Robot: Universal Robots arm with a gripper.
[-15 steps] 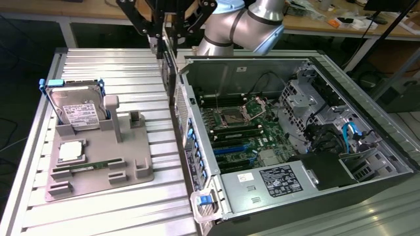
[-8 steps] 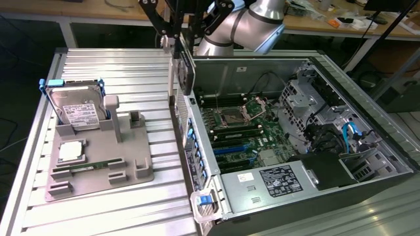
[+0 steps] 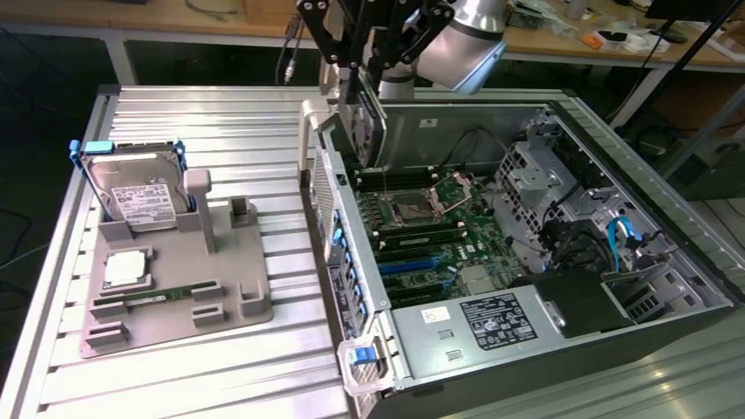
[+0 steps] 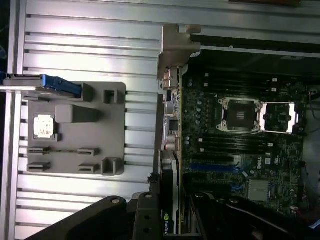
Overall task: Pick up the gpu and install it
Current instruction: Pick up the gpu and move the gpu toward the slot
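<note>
Currently gripper (image 3: 363, 83) hangs over the open computer case (image 3: 686, 271), jaws clamped on the upright gpu (image 3: 370, 131).

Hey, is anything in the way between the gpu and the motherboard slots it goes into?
Nothing visible. The gripper holds the gpu on edge above the open case, near its rear wall; the blue slots on the motherboard look bare.
</note>
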